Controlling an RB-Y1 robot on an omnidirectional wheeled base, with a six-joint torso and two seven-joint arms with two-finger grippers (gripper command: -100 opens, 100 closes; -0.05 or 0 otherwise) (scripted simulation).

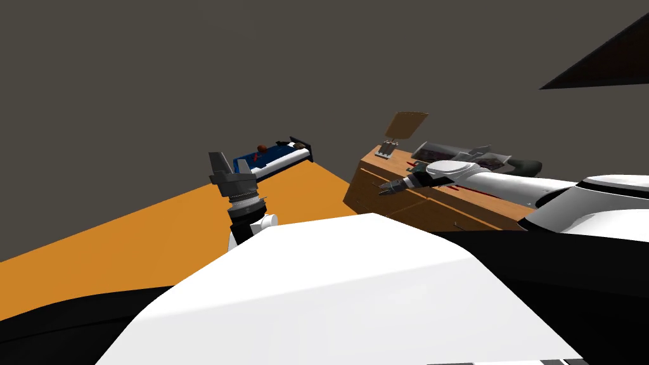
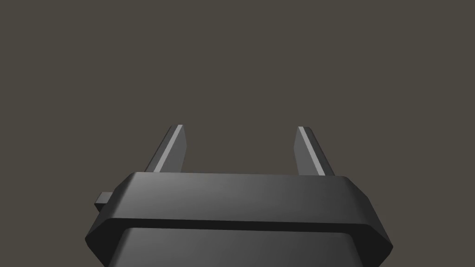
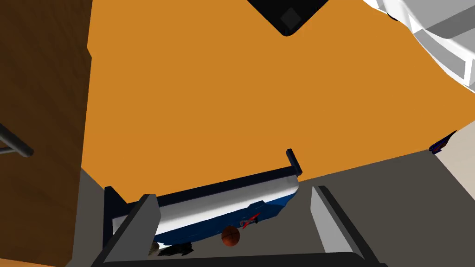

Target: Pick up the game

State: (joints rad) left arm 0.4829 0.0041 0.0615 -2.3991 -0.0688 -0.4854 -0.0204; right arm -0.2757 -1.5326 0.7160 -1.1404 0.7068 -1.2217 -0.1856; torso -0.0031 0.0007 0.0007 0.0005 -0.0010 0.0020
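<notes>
Head view: right gripper point(image 1: 381, 189), fingers spread, hangs by the wooden surface point(image 1: 374, 200) with a tray point(image 1: 443, 153) of dark things; left gripper point(image 1: 218, 159) raised, fingers spread.

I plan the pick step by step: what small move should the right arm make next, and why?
Probably turn the right gripper toward the dresser top: its open fingers face the floor and bed, while the flat dark box lies behind it.

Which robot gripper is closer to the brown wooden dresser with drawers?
The right. The right gripper hangs open at the brown wooden dresser's near corner. The left gripper points up over the orange floor, well apart from it.
</notes>
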